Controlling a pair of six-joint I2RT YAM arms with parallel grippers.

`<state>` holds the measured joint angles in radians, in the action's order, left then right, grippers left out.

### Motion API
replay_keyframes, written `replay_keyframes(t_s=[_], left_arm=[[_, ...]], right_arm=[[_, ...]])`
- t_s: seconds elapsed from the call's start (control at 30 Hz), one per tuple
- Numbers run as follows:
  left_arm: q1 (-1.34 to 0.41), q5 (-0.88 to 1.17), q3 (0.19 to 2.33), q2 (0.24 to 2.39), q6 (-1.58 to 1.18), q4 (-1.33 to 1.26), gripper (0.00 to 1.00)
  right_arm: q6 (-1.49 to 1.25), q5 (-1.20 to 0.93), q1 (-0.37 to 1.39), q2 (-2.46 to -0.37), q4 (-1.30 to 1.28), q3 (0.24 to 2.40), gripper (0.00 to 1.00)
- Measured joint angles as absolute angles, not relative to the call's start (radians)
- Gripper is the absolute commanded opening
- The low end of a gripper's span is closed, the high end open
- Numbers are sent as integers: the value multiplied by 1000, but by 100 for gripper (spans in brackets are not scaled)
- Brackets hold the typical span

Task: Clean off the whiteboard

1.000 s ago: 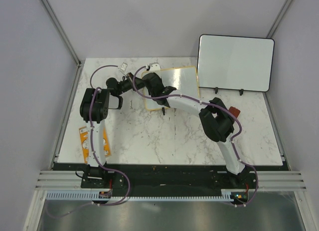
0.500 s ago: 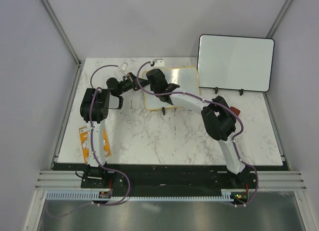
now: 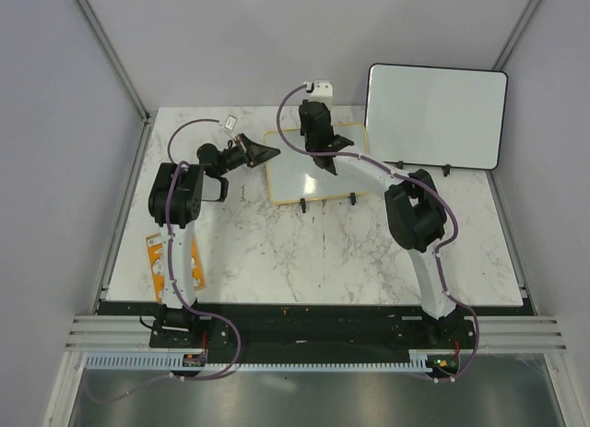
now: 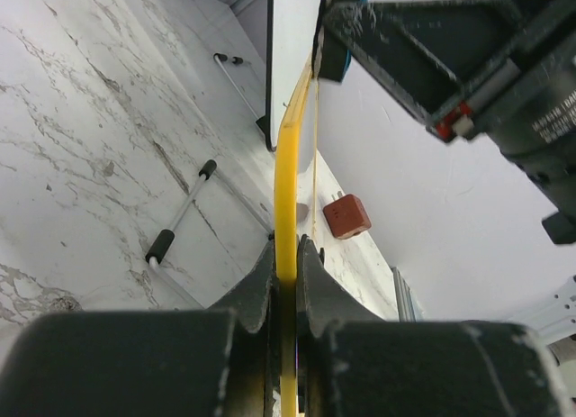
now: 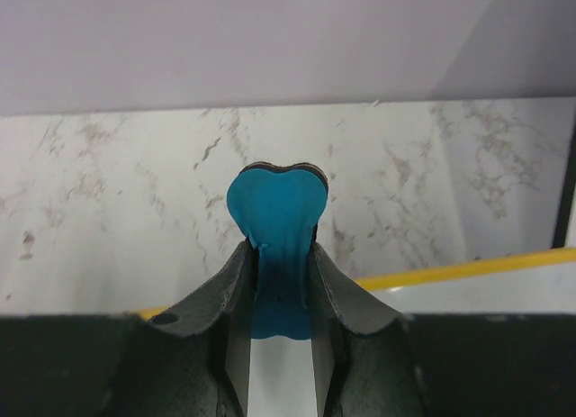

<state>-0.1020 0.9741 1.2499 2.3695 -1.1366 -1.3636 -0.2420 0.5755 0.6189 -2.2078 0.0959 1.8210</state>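
Right gripper [image 5: 279,248] clamped on blue eraser [image 5: 277,201], tip at far yellow edge of whiteboard [image 3: 309,178]. Left gripper [image 4: 286,259] pinched shut on board's left frame edge. Whiteboard sits mid-rear on marble table [image 3: 277,252], small black feet at near edge, surface white. Larger black-framed board [image 3: 435,115] stands just right.

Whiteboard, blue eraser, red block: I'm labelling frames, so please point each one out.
whiteboard [image 3: 306,178], top external view, bare white face.
blue eraser [image 5: 277,205], right wrist view, rounded upper end.
red block [image 4: 346,216], left wrist view, front side.
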Motion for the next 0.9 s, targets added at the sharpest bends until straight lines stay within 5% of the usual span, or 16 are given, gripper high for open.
replay_keyframes(t_s=[0.6,0.9], left_arm=[[-134,1004,1250,2364,-1129,-1378,2],[-135,1006,1250,2364,-1128,-1379,2]], right_arm=[[-252,620,526,-2062,444,1472,0],[-196,627,515,-2070,402,1516,0]])
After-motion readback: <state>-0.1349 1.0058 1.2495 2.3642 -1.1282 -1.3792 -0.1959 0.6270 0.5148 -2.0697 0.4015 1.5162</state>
